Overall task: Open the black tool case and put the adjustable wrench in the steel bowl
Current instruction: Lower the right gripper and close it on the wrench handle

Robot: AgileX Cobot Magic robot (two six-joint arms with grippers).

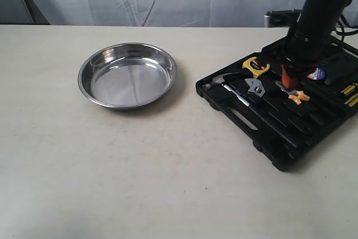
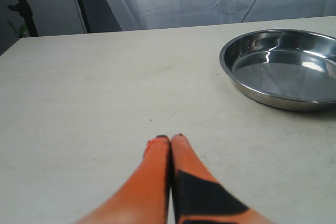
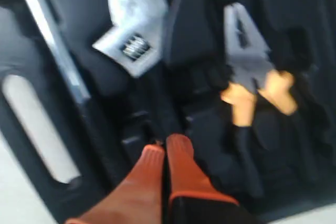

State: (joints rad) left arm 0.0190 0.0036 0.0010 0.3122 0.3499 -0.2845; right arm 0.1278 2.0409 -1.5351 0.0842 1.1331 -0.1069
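Observation:
The steel bowl (image 1: 127,74) (image 2: 286,66) stands empty on the table, left of the black tool case (image 1: 279,138) (image 3: 37,129), which lies open. The adjustable wrench (image 1: 255,88) (image 3: 134,30) rests in its moulded slot, silver head showing and black handle running towards my right gripper (image 1: 287,80) (image 3: 165,144). That gripper hovers low over the case, fingers shut with nothing seen between them, tips close to the end of the wrench handle. My left gripper (image 2: 169,139) is shut and empty above bare table, some way from the bowl. The exterior view does not show it.
In the case a hammer (image 1: 222,82) (image 3: 52,56) lies beside the wrench, with orange-handled pliers (image 1: 295,93) (image 3: 252,82) on its other side and a yellow tape measure (image 1: 255,66) behind. A white curtain hangs behind the table.

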